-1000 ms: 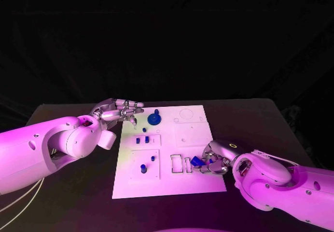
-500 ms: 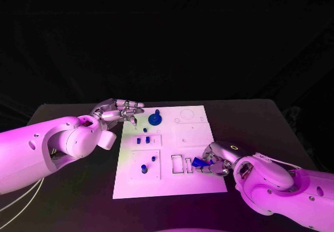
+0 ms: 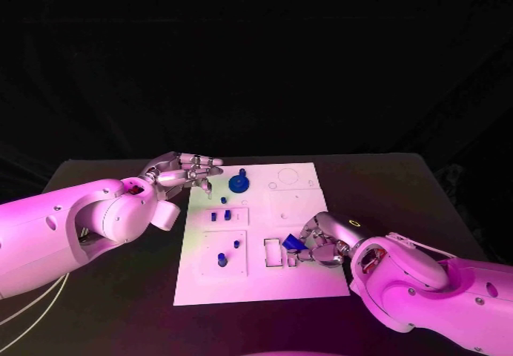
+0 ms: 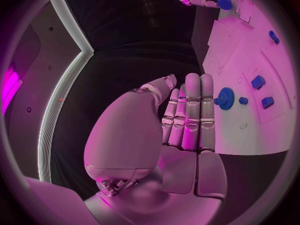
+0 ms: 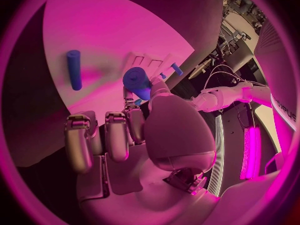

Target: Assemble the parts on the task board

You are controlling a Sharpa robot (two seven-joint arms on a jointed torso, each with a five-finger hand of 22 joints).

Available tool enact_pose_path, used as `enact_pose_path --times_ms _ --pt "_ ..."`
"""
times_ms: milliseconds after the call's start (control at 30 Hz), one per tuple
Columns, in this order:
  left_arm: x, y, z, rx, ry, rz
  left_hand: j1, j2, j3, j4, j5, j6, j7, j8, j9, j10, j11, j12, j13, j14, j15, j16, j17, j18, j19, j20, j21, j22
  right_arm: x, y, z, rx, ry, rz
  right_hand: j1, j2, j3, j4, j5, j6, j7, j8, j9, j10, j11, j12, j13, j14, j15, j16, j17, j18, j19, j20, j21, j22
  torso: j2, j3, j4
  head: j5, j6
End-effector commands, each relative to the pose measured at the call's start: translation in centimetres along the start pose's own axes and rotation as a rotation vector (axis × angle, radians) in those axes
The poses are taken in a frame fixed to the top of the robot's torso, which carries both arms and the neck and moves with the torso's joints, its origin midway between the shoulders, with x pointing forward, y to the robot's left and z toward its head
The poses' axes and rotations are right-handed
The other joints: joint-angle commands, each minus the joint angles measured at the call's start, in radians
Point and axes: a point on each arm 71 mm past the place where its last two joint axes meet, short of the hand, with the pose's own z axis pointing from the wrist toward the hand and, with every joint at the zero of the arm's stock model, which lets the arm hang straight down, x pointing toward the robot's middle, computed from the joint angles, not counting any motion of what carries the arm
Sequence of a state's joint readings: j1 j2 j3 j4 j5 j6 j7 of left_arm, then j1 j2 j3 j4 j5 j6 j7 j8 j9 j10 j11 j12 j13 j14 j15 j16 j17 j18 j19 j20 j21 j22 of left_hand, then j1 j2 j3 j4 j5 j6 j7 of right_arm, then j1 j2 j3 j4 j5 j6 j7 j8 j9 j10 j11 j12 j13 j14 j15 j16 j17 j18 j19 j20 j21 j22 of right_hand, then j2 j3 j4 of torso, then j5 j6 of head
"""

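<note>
Step in hand: placement of one part. A blue part (image 3: 292,242) is held at the fingertips of the right hand (image 3: 324,242) above the board (image 3: 305,285), near its right edge and toward the near right corner, just beside two narrow rectangular slots (image 3: 273,251). The part is judged to be destined for one of these slots; which one cannot be told.

Part and fingers: in the right wrist view the part (image 5: 137,83) is seen pinched at the tips of the thumb and a finger, its rounded end standing clear beyond them. The remaining fingers (image 5: 79,142) are curled beside it and touch nothing.

Next move, as judged: the part is to be lined up with a slot and lowered squarely. Little of its length is gripped, so tilting on contact is a risk.

Left hand (image 3: 181,170): held at the board's far left corner, fingers straight and close together, nothing gripped.

Other parts on the board: a gear (image 3: 237,181) near the far edge; a pair of small blocks (image 3: 219,216) toward the left edge; a peg (image 3: 222,259) near the left edge, closer to the near side. All are well apart from the held part.
</note>
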State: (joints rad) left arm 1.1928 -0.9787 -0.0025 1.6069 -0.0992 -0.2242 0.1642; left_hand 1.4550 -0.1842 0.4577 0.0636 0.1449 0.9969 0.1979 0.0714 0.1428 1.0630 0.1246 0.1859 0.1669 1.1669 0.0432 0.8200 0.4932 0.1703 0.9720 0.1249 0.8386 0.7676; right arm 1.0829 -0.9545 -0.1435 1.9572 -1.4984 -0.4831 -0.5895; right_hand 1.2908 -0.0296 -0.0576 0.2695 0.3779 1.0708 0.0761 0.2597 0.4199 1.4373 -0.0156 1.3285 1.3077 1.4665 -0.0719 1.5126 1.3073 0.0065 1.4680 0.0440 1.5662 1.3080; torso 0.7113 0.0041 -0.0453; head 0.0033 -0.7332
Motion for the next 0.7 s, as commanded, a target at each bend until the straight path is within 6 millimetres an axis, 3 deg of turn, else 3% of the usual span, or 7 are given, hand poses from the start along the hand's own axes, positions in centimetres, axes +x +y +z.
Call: enact_pose_path --times_ms 33,233,467,700 --pt "0.4 -0.1 0.1 0.005 0.024 -0.008 -0.005 0.006 -0.008 0.001 -0.004 -0.007 -0.003 0.000 -0.001 -0.005 0.001 0.007 0.001 -0.007 -0.002 -0.005 -0.001 0.014 -0.003 0.005 -0.004 -0.001 0.6 0.4 0.4 0.010 0.038 0.042 -0.001 0.027 -0.009 0.017 0.010 0.028 -0.021 0.014 0.030 0.006 -0.001 0.003 0.050 0.084 -0.005 0.005 0.164 -0.007 0.103 -0.008 0.005 0.263 0.000 -0.0009 0.0000 0.000 -0.001" --pt "0.4 -0.1 0.1 0.004 0.026 -0.008 -0.005 0.006 -0.008 0.001 -0.004 -0.007 -0.003 0.000 -0.001 -0.005 0.001 0.007 0.001 -0.007 -0.002 -0.005 -0.001 0.014 -0.003 0.005 -0.004 -0.001 1.5 1.3 1.2 0.000 0.084 0.035 -0.091 0.039 -0.050 0.022 0.040 0.051 -0.030 0.032 0.050 0.012 -0.009 0.006 0.055 0.084 -0.011 0.005 0.164 -0.007 0.103 -0.013 0.005 0.263 0.001 0.0004 0.0000 0.003 -0.001" --pt "0.5 -0.1 0.1 0.003 0.028 -0.009 -0.005 0.006 -0.008 0.001 -0.004 -0.007 -0.003 0.000 -0.001 -0.005 0.001 0.007 0.001 -0.007 -0.002 -0.005 -0.001 0.014 -0.003 0.005 -0.004 -0.001 2.0 1.6 2.0 0.005 0.097 0.020 -0.131 0.057 -0.077 0.022 0.019 0.062 -0.038 0.045 0.065 0.027 -0.015 0.027 0.076 0.085 -0.017 0.007 0.167 -0.007 0.103 -0.017 0.005 0.263 0.000 0.0005 -0.0010 0.008 0.000" --pt "0.5 -0.1 0.0 0.003 0.028 -0.009 -0.005 0.006 -0.008 0.001 -0.004 -0.007 -0.003 0.000 -0.001 -0.005 0.001 0.007 0.001 -0.007 -0.002 -0.005 -0.001 0.014 -0.003 0.005 -0.004 -0.001 2.3 1.7 2.4 0.007 0.106 -0.005 -0.155 0.060 -0.101 0.022 -0.010 0.063 -0.041 0.053 0.075 0.031 -0.019 0.032 0.083 0.085 -0.020 0.007 0.167 -0.007 0.103 -0.021 0.005 0.263 0.001 0.0002 -0.0010 0.008 -0.001"
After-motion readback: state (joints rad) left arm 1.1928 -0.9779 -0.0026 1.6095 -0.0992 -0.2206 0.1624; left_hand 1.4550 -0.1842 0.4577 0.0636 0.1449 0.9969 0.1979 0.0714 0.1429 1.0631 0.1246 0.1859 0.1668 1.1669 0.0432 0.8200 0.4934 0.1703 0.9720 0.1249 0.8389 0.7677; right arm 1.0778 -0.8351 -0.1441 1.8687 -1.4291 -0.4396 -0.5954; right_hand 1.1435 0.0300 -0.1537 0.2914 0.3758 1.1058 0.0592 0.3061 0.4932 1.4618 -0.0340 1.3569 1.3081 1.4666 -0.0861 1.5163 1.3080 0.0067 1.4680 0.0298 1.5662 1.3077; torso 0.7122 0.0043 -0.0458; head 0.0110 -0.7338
